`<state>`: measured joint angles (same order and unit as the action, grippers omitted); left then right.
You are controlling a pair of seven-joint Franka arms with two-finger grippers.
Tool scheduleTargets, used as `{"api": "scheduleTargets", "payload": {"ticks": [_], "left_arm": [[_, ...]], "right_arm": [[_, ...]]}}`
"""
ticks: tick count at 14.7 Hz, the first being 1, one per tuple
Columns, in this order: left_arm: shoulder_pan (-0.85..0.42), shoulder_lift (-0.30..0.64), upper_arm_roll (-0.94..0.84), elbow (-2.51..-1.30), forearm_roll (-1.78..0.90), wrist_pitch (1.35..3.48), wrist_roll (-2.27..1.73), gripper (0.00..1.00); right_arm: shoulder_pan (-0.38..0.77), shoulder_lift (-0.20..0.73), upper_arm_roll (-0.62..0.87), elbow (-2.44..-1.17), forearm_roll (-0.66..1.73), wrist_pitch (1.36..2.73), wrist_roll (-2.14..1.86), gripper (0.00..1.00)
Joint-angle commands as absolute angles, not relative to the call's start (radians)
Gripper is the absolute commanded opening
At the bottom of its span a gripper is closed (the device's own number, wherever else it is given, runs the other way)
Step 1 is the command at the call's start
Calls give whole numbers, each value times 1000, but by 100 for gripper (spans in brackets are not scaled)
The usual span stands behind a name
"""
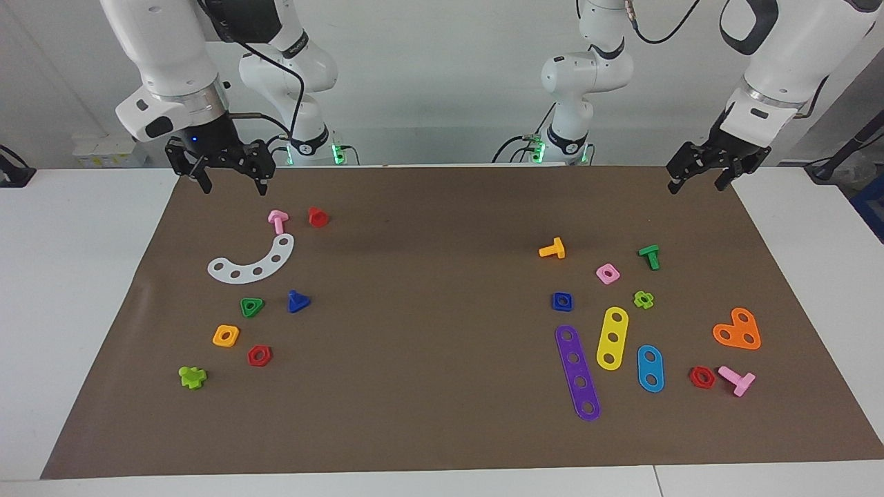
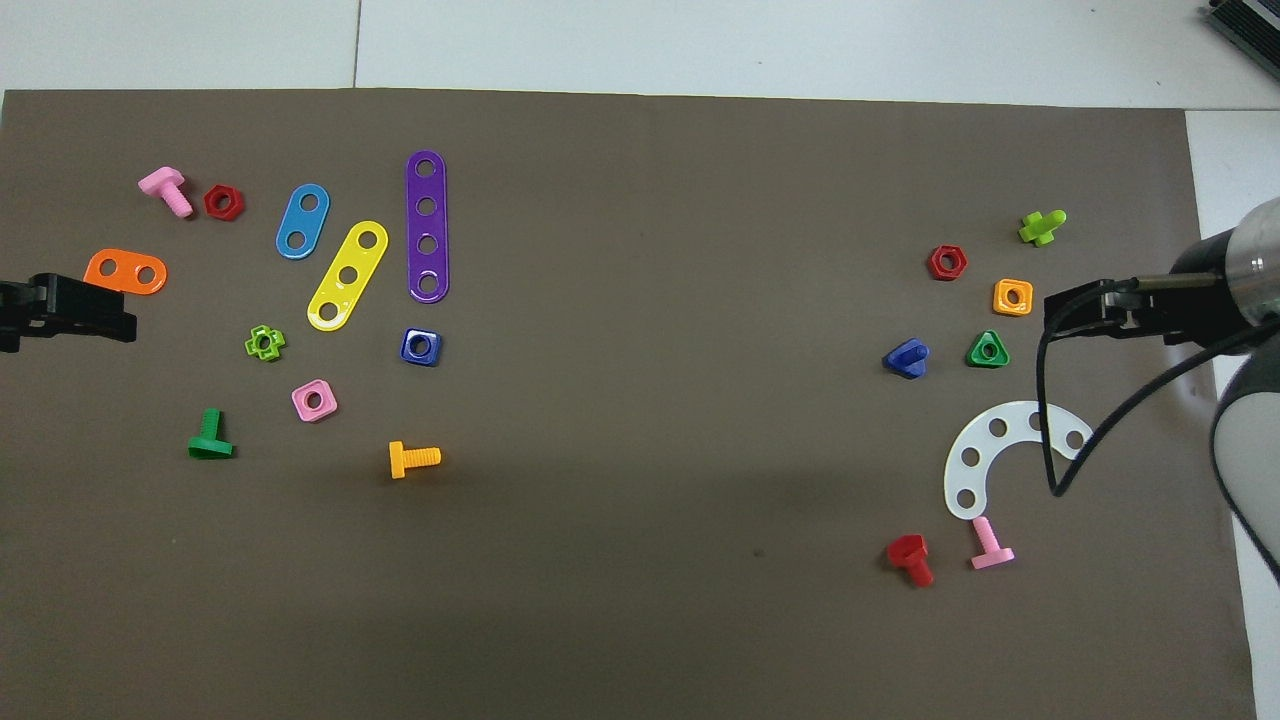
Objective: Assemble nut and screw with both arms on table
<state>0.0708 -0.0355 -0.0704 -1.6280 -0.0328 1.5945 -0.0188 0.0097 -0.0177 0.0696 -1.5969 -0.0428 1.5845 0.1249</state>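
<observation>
Both jaws well off nut

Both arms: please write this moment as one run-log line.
left gripper: open, raised | right gripper: open, raised | nut, screw: on mat, untouched

Facing camera: high, across the table, looking at the arms. Overhead camera: above the arms' end, steeply down. Both cover the brown mat.

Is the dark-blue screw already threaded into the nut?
No. The screw lies alone near the green triangular nut; the blue nut sits toward the left arm's end, hole empty.
</observation>
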Motion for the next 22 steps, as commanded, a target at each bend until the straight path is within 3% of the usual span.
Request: {"api": "scheduleTargets", "payload": {"ticks": [1, 11, 16, 22], "left_arm": [[77, -46, -74, -1649, -48, 1623, -15, 100], [77, -72, -75, -1746, -48, 1743, -9, 100], [8, -3, -80, -1753, -52, 1798, -8, 100], [-92, 127, -80, -1759, -52, 1937, -12, 97]], "right_arm": [[-5, -28, 74, -1609, -14, 1582, 100, 100], [-43, -34, 72, -1640, -14, 1597, 98, 100], [-31, -132, 72, -1926, -14, 1853, 98, 100], [-28, -74, 74, -2017, -15, 2020, 94, 100]]}}
